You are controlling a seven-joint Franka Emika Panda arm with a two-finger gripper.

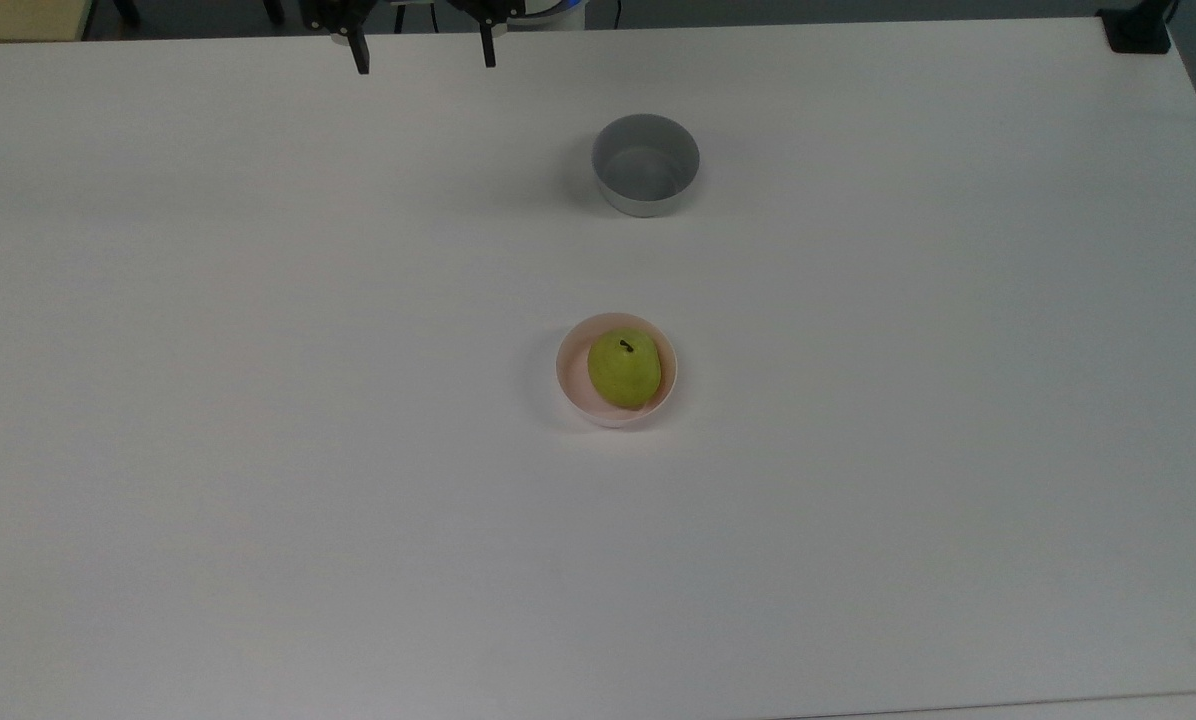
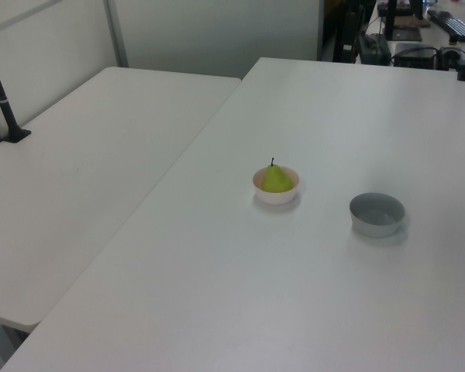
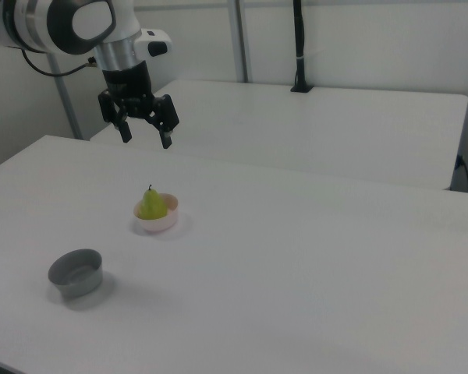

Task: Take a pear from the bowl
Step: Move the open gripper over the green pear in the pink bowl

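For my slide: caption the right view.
Open gripper hangs above a pear in a pink bowl.

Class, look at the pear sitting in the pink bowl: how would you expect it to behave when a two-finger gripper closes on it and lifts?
The pear looks smooth and rounded, so it may slip or twist between the fingers. It probably stays rigid rather than squashing. It fills much of the pink bowl, which looks light, so the bowl might shift.

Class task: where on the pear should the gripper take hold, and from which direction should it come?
Probably from straight above. The pear sits upright in the pink bowl, stem up, and the rim hides its lower half. The open gripper should straddle the exposed upper body just above the rim, below the stem.
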